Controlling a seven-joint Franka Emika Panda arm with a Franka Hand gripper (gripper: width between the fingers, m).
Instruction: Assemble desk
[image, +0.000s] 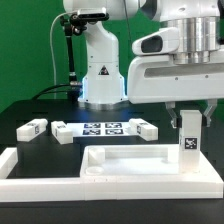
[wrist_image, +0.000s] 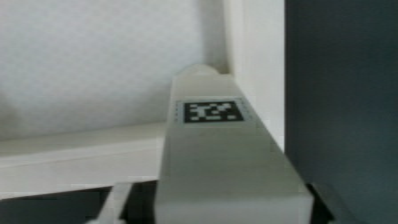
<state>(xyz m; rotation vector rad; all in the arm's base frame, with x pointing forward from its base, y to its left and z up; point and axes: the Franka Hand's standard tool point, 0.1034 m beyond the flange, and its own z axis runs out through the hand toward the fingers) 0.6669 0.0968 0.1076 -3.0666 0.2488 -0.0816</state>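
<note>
The white desk top panel (image: 135, 158) lies flat inside the border bars, its rim up. My gripper (image: 189, 112) hangs at the exterior view's right and is shut on a white square leg (image: 189, 136) with a tag, held upright over the panel's right end. In the wrist view the leg (wrist_image: 222, 140) runs out from between my fingers, its tag facing the camera, with the panel's corner rim (wrist_image: 231, 40) beyond its tip. Three more legs lie behind the panel: one (image: 33, 128) at far left, one (image: 63, 132) beside the marker board, one (image: 144, 128) right of it.
The marker board (image: 104, 129) lies flat behind the panel. Low white border bars (image: 25, 170) frame the work area on the left and front. The robot base (image: 100, 70) stands at the back. The table is black.
</note>
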